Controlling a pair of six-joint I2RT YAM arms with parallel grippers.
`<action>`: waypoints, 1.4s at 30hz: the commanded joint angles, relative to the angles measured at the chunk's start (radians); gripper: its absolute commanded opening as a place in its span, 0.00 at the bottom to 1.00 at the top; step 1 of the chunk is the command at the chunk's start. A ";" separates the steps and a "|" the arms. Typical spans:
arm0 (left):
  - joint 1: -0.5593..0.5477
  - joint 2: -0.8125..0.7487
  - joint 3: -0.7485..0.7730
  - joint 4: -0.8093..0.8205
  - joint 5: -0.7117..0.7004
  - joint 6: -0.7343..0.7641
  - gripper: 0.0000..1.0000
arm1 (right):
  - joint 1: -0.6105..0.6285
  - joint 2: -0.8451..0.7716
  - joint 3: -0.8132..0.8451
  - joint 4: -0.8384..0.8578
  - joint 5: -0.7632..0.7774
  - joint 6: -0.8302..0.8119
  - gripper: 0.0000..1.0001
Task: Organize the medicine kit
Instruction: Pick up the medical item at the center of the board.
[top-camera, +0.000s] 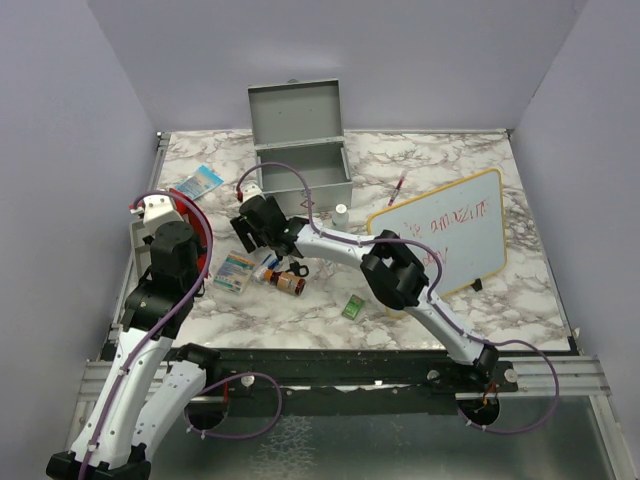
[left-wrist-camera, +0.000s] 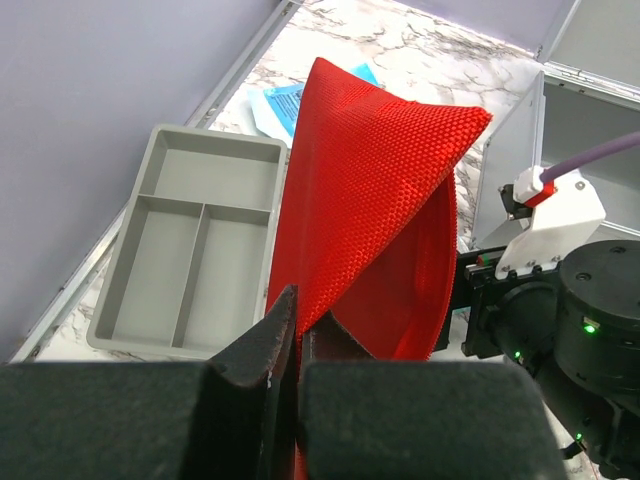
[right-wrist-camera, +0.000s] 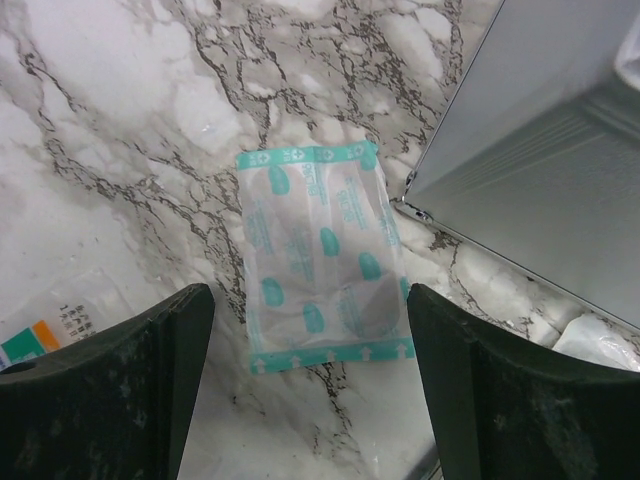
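Marble table (top-camera: 520, 290): medicine kit (top-camera: 305, 150), lid up, at 12 o'clock. Left claw (left-wrist-camera: 300, 325) pinched shut on red mesh pouch (left-wrist-camera: 380, 170); divided tray (left-wrist-camera: 200, 208) at its 9 o'clock. Right claw (right-wrist-camera: 310, 300) spread wide above teal sachet (right-wrist-camera: 320, 270), kit corner at 2 o'clock. Whiteboard (top-camera: 450, 235) at 3 o'clock.

Right wrist view: the frame edge cuts off the medicine kit (right-wrist-camera: 540, 150), so I see one corner only. Top view: I cannot read the whiteboard (top-camera: 445, 235) writing; the left arm (top-camera: 170, 255) hides most of the red mesh pouch (top-camera: 203, 240).
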 joint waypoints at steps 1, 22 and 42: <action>-0.007 -0.010 -0.006 0.000 0.001 0.010 0.00 | -0.003 0.043 0.031 -0.021 0.036 -0.013 0.84; -0.007 -0.012 -0.005 0.000 0.001 0.011 0.00 | -0.012 0.051 -0.046 -0.041 -0.038 0.015 0.54; -0.007 -0.011 -0.005 0.001 0.006 0.010 0.00 | -0.010 -0.052 -0.132 0.024 -0.114 0.043 0.01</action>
